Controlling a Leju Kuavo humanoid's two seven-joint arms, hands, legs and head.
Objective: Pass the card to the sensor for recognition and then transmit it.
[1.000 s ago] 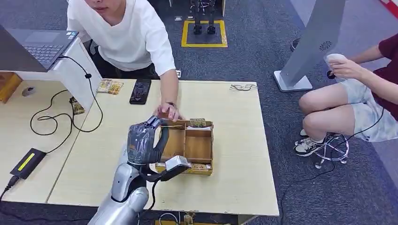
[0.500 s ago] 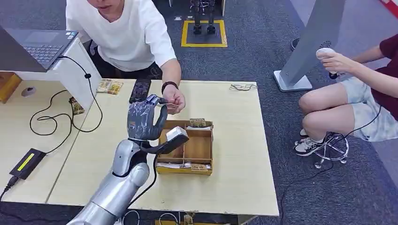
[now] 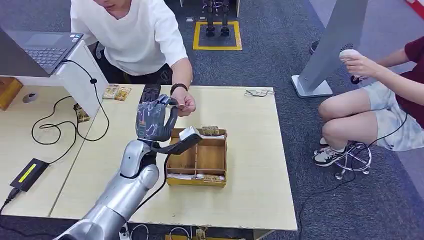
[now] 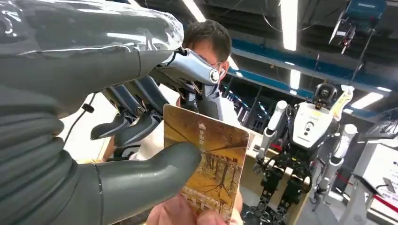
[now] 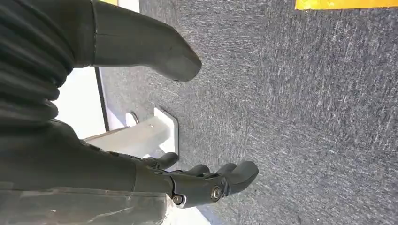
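Card [image 4: 206, 166], golden-brown with a tree picture, stands upright between the left hand [image 3: 151, 120] and a person's hand [image 3: 183, 104]; the robot's thumb [image 4: 145, 176] presses its face while the person's fingertips grip its edge. In the head view the left hand is raised above the pale wooden surface [image 3: 250, 130], at about 11 o'clock from the divided wooden box [image 3: 199, 157]. A dark phone [image 3: 149, 92] lies at 12 o'clock from the hand. Right hand [image 5: 197, 180] hangs over grey carpet [image 5: 305, 117], fingers extended, holding nothing.
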